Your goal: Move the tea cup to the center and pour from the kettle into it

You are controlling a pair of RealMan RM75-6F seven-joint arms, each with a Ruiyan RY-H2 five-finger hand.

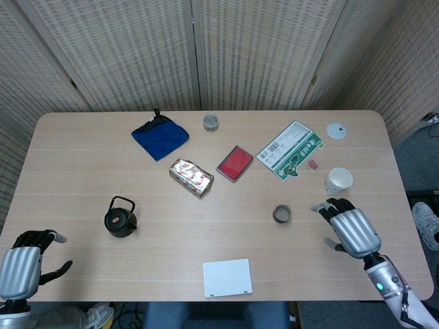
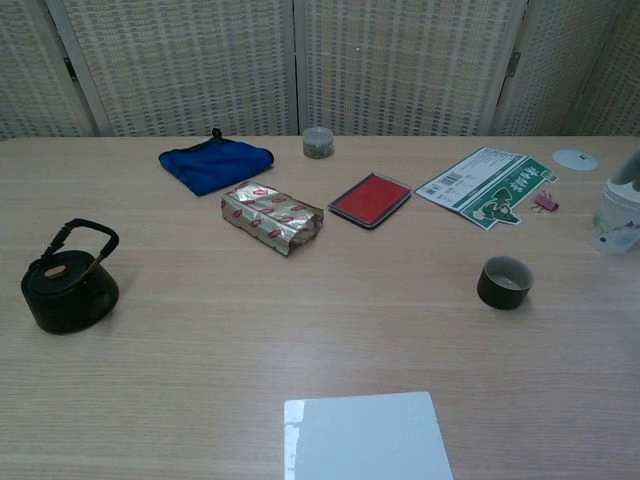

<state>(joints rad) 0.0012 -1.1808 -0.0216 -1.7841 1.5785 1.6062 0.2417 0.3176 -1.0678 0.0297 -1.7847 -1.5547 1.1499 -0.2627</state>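
Small dark tea cup (image 1: pixel 282 214) sits right of centre on the tabletop (image 1: pixel 82 171), just left of the right robot hand (image 1: pixel 351 229) (fingers spread, holding nothing), the nearer robot hand.

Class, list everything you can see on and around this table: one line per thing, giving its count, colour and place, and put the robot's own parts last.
kettle: 1, black, left side of table
tea cup: 1, dark, right of centre
paper cup: 1, white, right side
cloth: 1, blue, far left
small jar: 1, grey, far middle
foil packet: 1, gold and red, centre
flat box: 1, red, beside the packet
printed leaflet: 1, green and white, far right
clip: 1, pink, by the leaflet
round lid: 1, white, far right corner
card: 1, white, near edge
table: 1, light wood
left hand: 1, silver and black, near left corner, holds nothing
right hand: 1, silver and black, right of the tea cup, fingers apart
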